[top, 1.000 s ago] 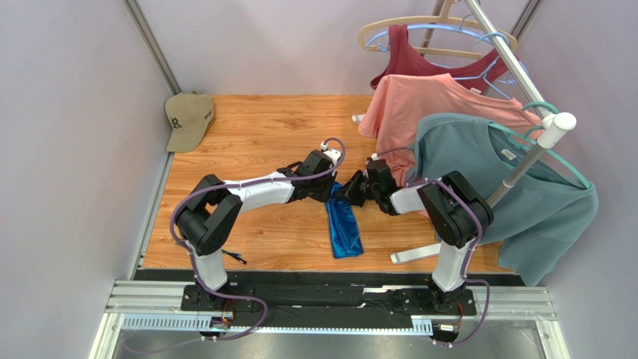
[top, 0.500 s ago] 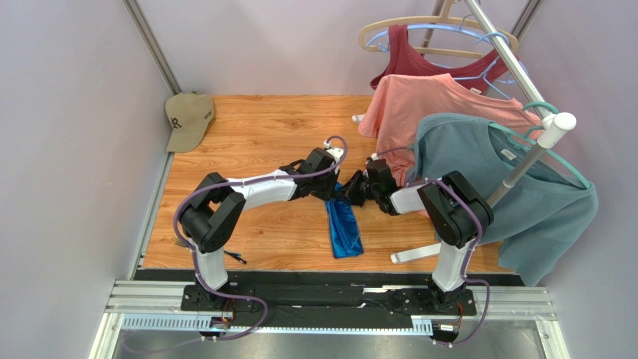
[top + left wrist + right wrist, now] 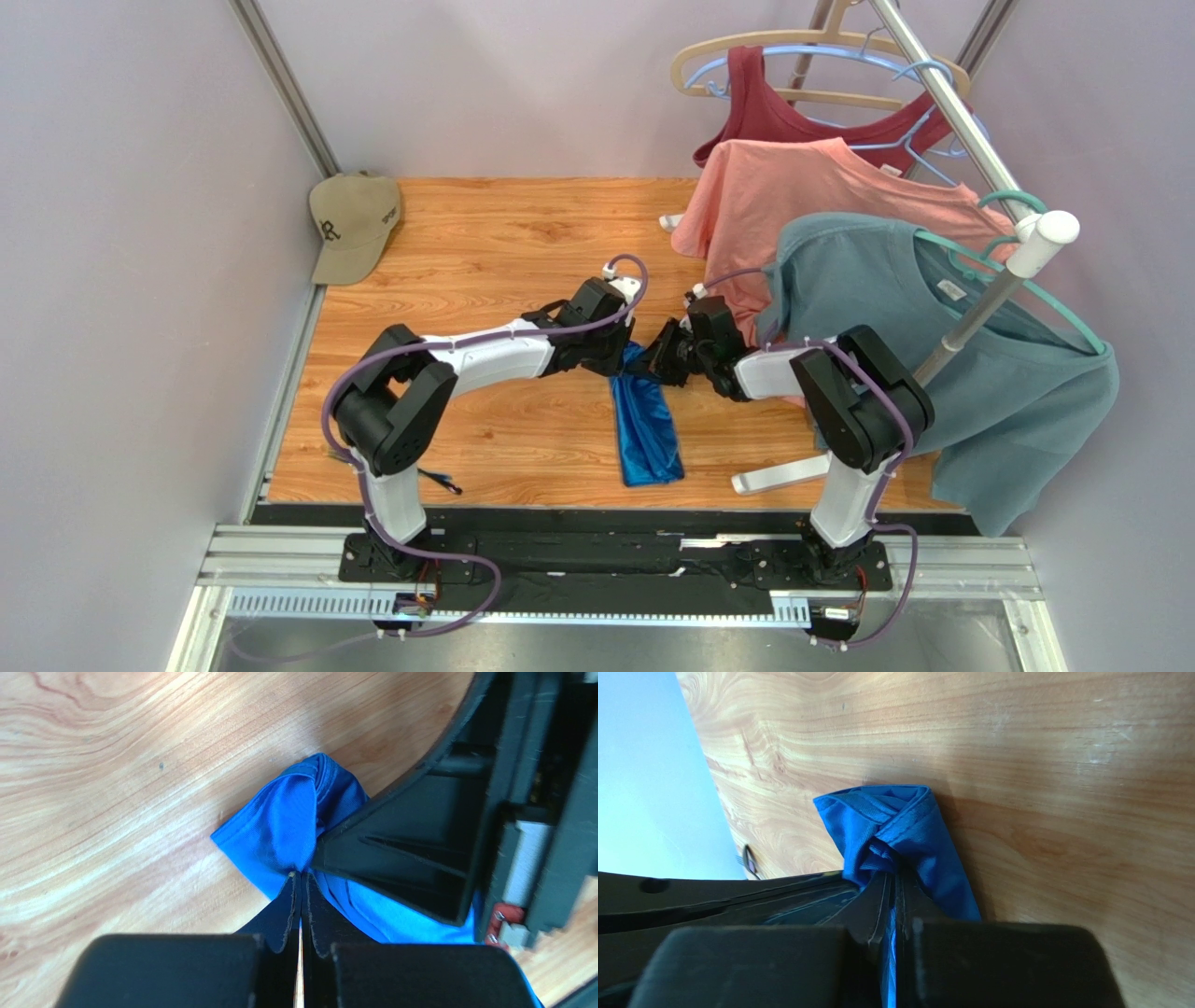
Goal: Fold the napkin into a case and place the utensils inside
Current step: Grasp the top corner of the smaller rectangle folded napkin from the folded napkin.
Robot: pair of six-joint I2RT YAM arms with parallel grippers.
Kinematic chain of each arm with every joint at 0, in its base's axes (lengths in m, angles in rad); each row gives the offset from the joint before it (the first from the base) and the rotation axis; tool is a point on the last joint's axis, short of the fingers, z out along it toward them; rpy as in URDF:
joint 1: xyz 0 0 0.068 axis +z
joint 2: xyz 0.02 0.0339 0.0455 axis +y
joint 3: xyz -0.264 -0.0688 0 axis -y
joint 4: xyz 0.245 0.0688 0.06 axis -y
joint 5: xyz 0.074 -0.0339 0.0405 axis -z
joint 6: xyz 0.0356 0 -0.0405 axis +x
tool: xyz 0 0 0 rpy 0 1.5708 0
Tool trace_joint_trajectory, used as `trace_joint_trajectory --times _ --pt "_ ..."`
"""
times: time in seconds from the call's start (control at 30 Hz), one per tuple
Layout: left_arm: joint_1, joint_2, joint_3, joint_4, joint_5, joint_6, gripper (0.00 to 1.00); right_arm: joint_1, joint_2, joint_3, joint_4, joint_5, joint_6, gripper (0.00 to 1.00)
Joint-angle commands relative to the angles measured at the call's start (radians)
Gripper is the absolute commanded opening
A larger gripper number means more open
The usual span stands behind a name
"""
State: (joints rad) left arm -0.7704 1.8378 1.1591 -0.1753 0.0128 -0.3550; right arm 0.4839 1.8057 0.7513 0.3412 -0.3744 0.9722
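The royal-blue napkin [image 3: 645, 427] lies folded into a narrow strip on the wooden table, running from the middle toward the near edge. Both grippers meet at its far end. My left gripper [image 3: 624, 356] is shut, its tips [image 3: 300, 876] pinching a puckered fold of the napkin [image 3: 281, 822]. From the other side, my right gripper [image 3: 658, 361] is shut on the bunched corner of the napkin [image 3: 927, 840], with blue cloth showing between its pads [image 3: 894, 882]. The utensils [image 3: 439, 482], thin dark sticks, lie near the left arm's base.
A tan cap [image 3: 354, 221] sits at the far left corner. At the right, a clothes rack [image 3: 982, 301] holds a maroon top, a salmon shirt [image 3: 786, 189] and a teal-grey T-shirt [image 3: 982, 378] close over my right arm. Its white foot [image 3: 779, 476] lies near the napkin.
My left gripper has closed on the napkin's far end, where it stood partly open before. Both arms have hardly moved.
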Motion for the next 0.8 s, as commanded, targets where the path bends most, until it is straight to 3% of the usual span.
trace_joint_trajectory --times 0.0,0.27,0.53,0.77 --pt "-0.001 -0.100 -0.039 0.080 0.004 -0.050 0.00 0.012 -0.049 0.006 -0.025 -0.007 -0.099 0.00" --pt "-0.003 -0.111 -0.064 0.149 0.087 -0.101 0.00 0.019 -0.063 0.034 -0.004 -0.044 -0.106 0.00" --pt "-0.004 -0.110 -0.105 0.169 0.091 -0.136 0.00 0.016 -0.071 0.053 0.079 -0.049 -0.012 0.00" --pt "-0.006 -0.117 -0.144 0.198 0.085 -0.150 0.00 0.009 0.046 -0.027 0.422 -0.032 0.216 0.00"
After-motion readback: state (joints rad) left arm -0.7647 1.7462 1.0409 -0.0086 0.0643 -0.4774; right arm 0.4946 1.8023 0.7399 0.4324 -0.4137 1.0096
